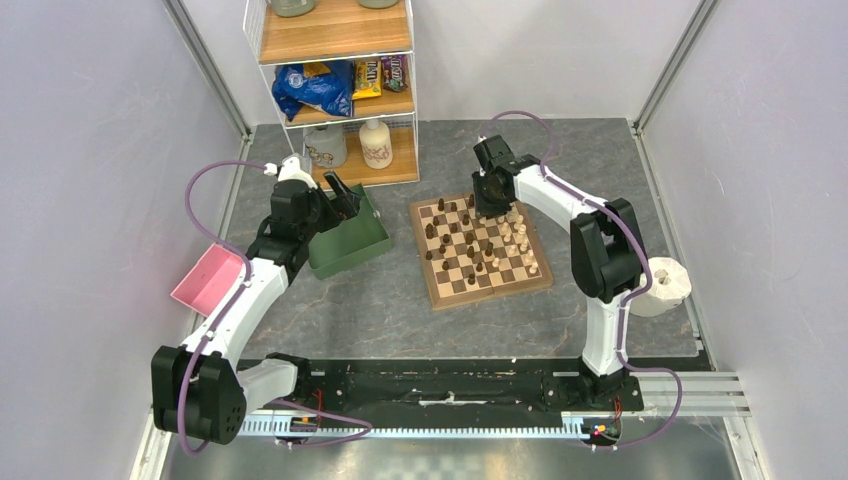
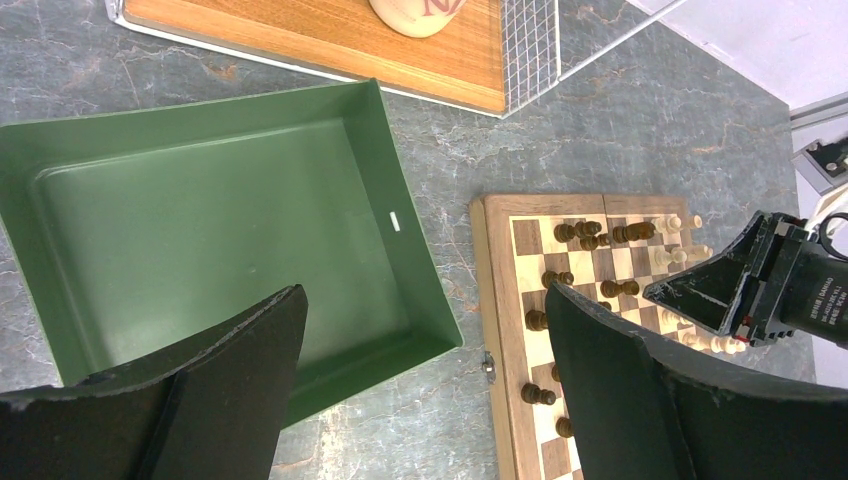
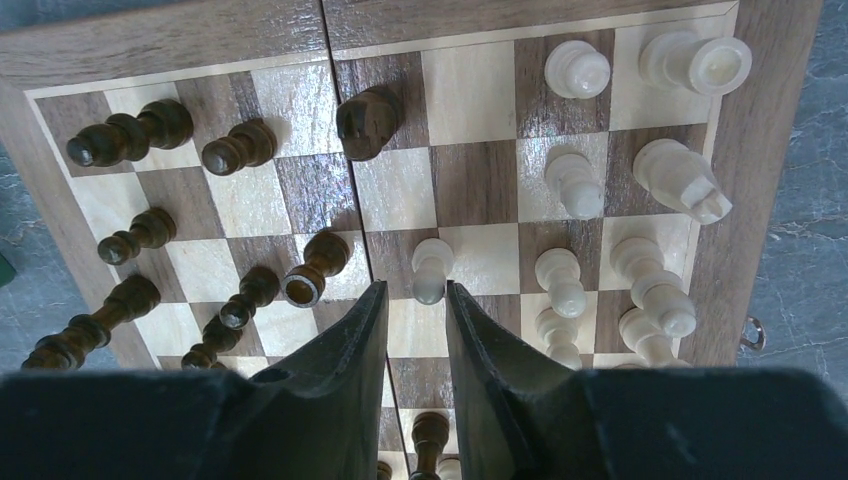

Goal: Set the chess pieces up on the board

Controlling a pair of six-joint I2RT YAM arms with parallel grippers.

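**Right gripper point(image 3: 415, 290) over the board point(image 3: 180, 40), left gripper point(image 2: 425, 300) over a green tray point(image 2: 200, 230)**

The right gripper's fingers were parted by a narrow gap, holding nothing. A cream pawn point(image 3: 430, 268) stood just ahead of its fingertips. Dark chess pieces point(image 3: 150, 228) were scattered to its left; cream pieces point(image 3: 575, 180) stood to its right. The left gripper was spread wide and empty, the tray beneath it, the board off to its right.
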